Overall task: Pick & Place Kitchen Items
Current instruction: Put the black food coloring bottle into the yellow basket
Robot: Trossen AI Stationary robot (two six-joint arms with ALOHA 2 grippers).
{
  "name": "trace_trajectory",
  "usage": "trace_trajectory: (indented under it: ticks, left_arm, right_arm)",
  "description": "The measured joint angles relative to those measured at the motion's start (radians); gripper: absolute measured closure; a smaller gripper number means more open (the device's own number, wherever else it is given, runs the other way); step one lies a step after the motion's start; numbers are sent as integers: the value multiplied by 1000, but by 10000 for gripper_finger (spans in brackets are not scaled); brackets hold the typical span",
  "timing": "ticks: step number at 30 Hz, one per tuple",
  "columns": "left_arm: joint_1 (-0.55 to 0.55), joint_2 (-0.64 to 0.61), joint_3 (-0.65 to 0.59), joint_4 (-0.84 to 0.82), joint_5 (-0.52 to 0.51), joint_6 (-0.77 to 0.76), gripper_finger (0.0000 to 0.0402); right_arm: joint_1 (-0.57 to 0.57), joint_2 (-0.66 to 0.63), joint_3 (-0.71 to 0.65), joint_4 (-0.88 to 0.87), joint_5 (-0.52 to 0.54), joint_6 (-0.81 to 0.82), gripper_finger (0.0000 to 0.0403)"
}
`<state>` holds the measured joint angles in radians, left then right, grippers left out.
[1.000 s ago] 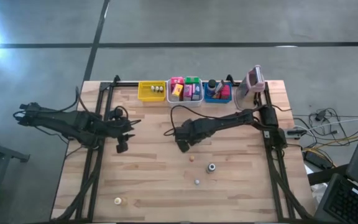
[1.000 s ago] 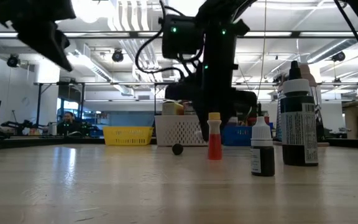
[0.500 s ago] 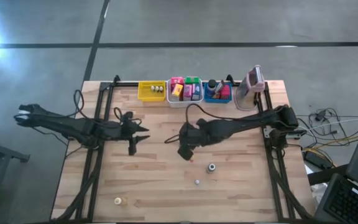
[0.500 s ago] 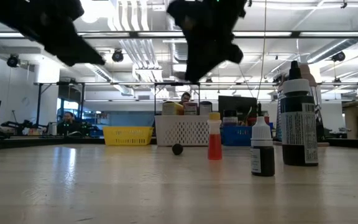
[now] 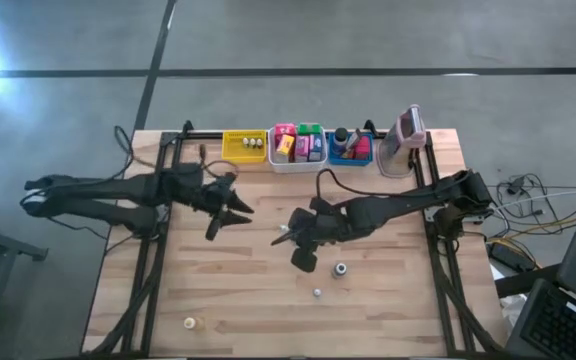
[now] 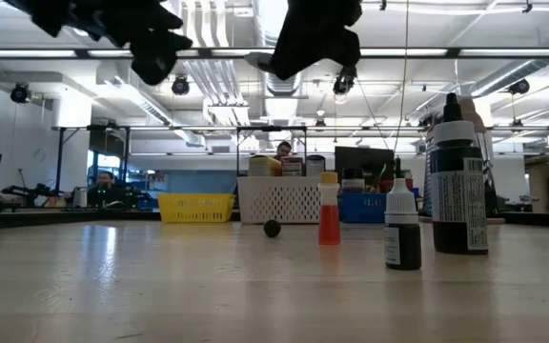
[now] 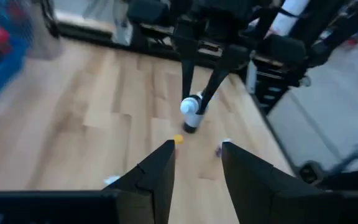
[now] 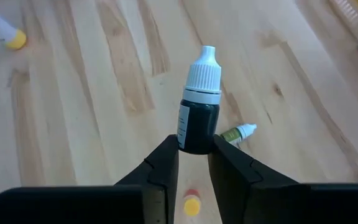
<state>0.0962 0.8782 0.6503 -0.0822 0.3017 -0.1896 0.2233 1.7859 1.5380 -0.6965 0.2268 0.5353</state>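
Observation:
My right gripper [image 8: 194, 148] is shut on a small dark dropper bottle [image 8: 197, 118] with a white cap, above mid-table [image 5: 293, 240]. My left gripper [image 7: 197, 168] is open and in the air to its left [image 5: 231, 212], facing that bottle [image 7: 191, 114]. On the table stand a red bottle with a yellow cap [image 6: 329, 210], a small white-capped dark bottle [image 6: 402, 231] and a big dark bottle [image 6: 457, 186]. A tiny green bottle [image 8: 237, 132] lies on its side. Coloured packets [image 5: 298, 145] sit in the white bin. My right gripper pinches the bottle's dark body [image 8: 196, 134], at its lower half, between the two fingers. The white cap [image 8: 202, 67] sticks out past the fingertips, toward the table's left. The bottle is lifted clear of the table.
Yellow [image 5: 242, 147], white [image 5: 273, 160] and blue [image 5: 348, 155] bins line the far edge, with a pink-grey device [image 5: 408, 132] at their right. A dark ball [image 6: 272, 229] and a small whitish piece [image 5: 190, 322] lie on the wood. People sit in the room behind.
My right gripper rose from low over the tabletop behind the red bottle and shifted slightly toward the near edge. My left gripper moved toward the table's right and a little toward the far edge, closing on the middle.

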Motion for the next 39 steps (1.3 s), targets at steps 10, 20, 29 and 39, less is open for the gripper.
trace_trajectory:
  ticks: [10,20,29,39]
  left_arm:
    - [110,256,145,-26,322,-141,264]
    - [119,381,281,-144,356,-74,249]
    - [119,395,307,-143,355,-15,184]
    - [116,414,307,-108,355,18,183]
  right_arm:
    - [9,1,31,0,0,-61,327]
    - [10,1,53,-4,-23,-86,318]
    - [10,1,56,-4,-26,-95,332]
    - [-2,1,56,-4,-25,-96,315]
